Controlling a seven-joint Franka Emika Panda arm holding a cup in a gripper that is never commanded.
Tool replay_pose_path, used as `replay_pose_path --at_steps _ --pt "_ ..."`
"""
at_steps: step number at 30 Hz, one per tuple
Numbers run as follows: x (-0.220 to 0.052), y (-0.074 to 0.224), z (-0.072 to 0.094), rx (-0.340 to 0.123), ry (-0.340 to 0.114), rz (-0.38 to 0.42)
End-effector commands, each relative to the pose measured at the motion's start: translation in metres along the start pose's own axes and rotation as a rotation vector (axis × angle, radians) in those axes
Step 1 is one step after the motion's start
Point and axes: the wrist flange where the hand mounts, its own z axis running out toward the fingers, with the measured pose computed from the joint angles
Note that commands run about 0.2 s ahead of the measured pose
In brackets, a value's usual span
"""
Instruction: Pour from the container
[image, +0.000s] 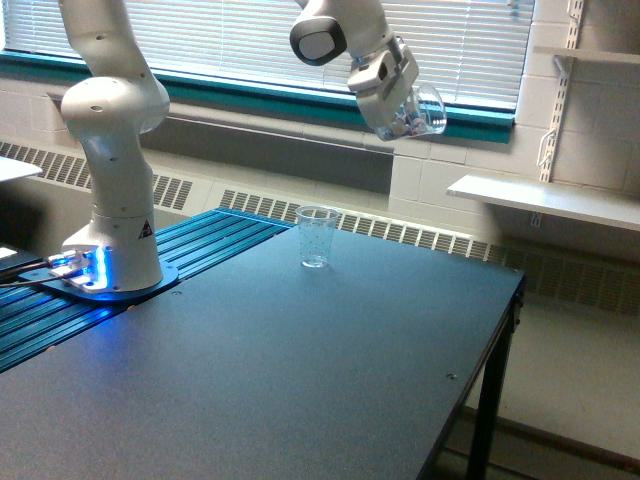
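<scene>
The exterior view shows the white arm's gripper (398, 100) clamped around the container (415, 113), a clear wide-mouthed cup held high above the dark table (330, 370), tipped on its side with its mouth toward the exterior view's right. Small coloured bits show through its wall. The smaller clear cup (316, 236) stands upright on the table, below and toward the exterior view's left of the container, well apart from it.
</scene>
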Motion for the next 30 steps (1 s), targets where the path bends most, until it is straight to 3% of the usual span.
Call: replay_pose_path --at_steps 1,8,15,21,30 --pt "-0.046 0.018 0.005 -0.007 -0.05 0.073" --pt "-0.101 0.044 0.019 -0.035 -0.127 0.086" --pt "-0.134 0.06 0.023 -0.035 -0.154 0.097" --pt "-0.143 0.077 0.021 -0.028 -0.163 0.149" --pt "-0.128 0.129 0.027 -0.078 -0.162 0.263"
